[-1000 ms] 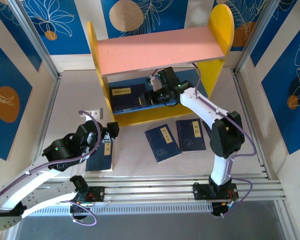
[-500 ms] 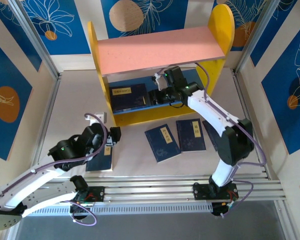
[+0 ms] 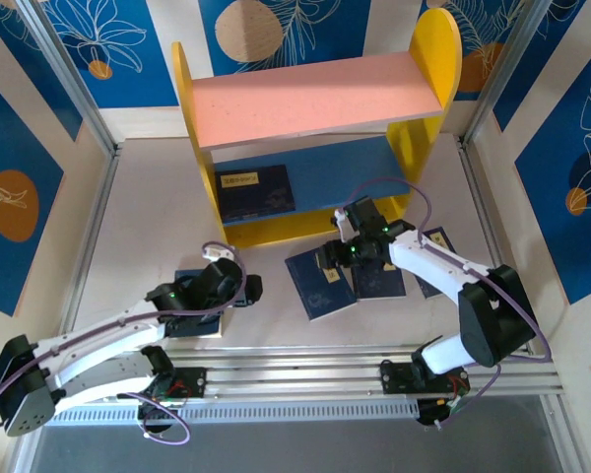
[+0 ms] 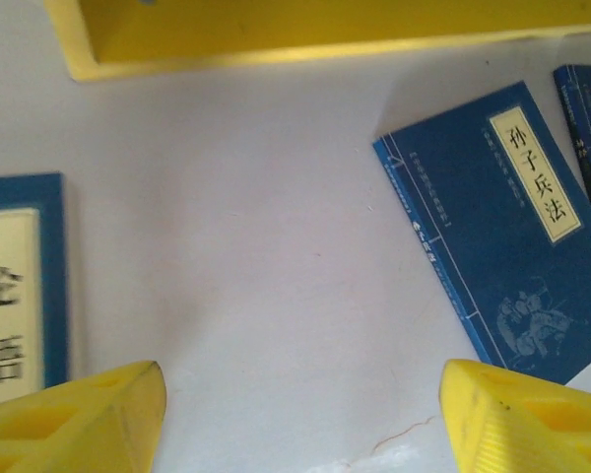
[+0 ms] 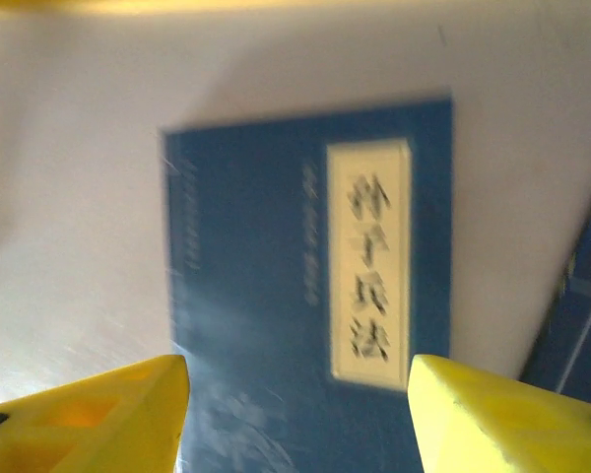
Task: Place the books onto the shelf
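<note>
Books are mostly lying on the table, with just one shelved book sitting on the shelf. Left gripper is hovering wide and empty between the leftmost book and the middle book. Right gripper, parted and empty, is hanging over that middle one, so a pick-up looks to be starting: it needs to drop and pinch an edge.

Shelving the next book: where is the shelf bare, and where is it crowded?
The pink board is bare throughout. On the blue board, the stretch between the shelved book and the right yellow panel is free. Crowded: the table before the shelf, where loose books lie by the right gripper.
</note>
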Motion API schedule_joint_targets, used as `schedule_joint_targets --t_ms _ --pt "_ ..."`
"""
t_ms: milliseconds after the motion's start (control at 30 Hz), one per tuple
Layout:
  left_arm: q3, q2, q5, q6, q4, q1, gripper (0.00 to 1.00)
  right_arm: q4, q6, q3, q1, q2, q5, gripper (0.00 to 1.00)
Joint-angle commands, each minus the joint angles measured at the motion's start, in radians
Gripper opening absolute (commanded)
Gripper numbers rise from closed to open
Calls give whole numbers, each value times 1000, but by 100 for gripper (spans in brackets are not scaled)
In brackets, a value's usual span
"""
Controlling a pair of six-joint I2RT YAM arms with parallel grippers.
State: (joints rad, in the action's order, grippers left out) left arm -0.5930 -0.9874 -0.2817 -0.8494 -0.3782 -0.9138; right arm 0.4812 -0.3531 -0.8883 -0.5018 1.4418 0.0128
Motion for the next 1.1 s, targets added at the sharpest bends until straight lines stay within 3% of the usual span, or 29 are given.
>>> schedule_joint_targets --t_ms 0,167,633,1067 --pt "21 -60 98 -61 139 7 72 -58 -75 39 1 -5 -38 61" --pt "33 -131 147 -88 199 7 71 -56 -94 53 -8 47 -93 60" --pt "28 -251 203 -96 255 7 71 -76 -99 39 -33 146 -91 59" --pt "42 -330 231 -108 312 9 71 -210 -161 25 -158 211 81 57"
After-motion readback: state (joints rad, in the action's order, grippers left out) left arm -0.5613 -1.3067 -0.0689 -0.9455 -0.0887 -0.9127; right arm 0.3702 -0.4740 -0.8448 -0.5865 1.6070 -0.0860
